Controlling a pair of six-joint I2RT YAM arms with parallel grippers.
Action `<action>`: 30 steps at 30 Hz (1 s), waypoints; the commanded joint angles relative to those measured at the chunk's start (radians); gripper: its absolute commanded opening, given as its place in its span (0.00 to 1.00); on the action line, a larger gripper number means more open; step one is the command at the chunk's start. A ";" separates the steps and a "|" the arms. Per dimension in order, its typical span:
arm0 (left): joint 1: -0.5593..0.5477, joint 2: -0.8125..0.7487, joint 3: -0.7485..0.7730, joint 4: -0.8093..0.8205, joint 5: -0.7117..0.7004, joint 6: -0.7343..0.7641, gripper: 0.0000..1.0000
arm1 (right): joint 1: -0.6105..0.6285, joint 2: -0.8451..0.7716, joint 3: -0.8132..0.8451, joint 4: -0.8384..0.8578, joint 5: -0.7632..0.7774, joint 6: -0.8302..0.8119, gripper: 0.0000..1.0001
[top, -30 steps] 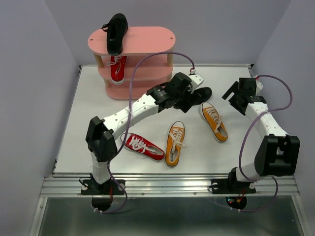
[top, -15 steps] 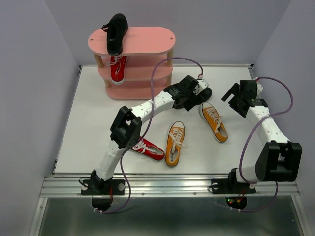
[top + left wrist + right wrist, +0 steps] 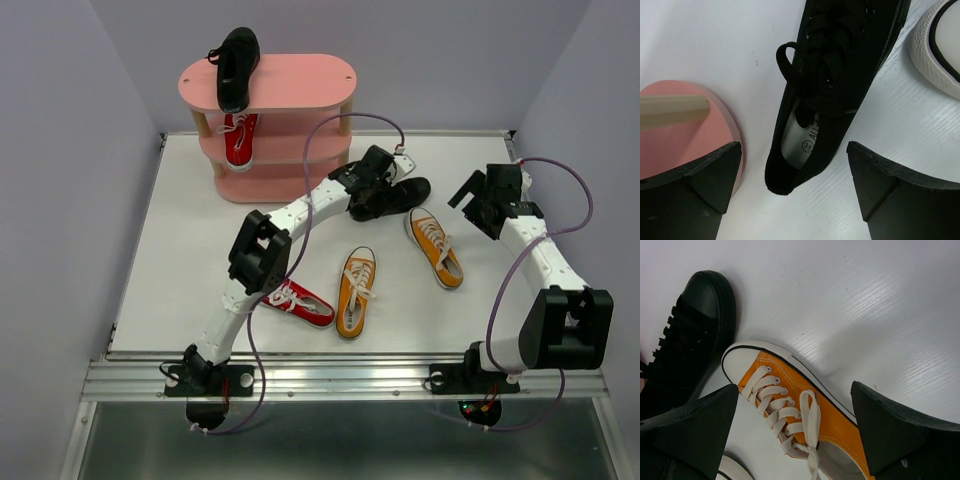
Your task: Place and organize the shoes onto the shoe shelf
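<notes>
Reveals, through the left wrist alone, a size-38 stamp (image 3: 808,146) inside the black sneaker (image 3: 835,75) on the table (image 3: 715,40), framed by the wide-open, empty left gripper (image 3: 794,147). Finds the right gripper (image 3: 794,387) spread wide, empty, above an orange sneaker (image 3: 805,410). Catches overhead, at 11 o'clock, the pink shoe shelf (image 3: 300,80): second black sneaker (image 3: 237,68) on top, red sneaker (image 3: 238,138) mid-tier.

My left arm (image 3: 300,210) reaches far forward, left hand (image 3: 794,150) spread wide (fingers pointing down); my right hand (image 3: 794,390) gapes too.
</notes>
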 commanded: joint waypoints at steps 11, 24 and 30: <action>0.021 0.051 0.020 -0.016 0.095 -0.024 0.90 | 0.001 -0.049 -0.003 0.008 -0.023 0.007 1.00; 0.016 0.001 0.008 -0.036 0.110 -0.067 0.00 | 0.001 -0.049 -0.003 0.011 -0.028 0.005 1.00; 0.012 -0.077 -0.012 -0.059 0.158 -0.094 0.00 | 0.001 -0.044 -0.004 0.018 -0.035 0.008 1.00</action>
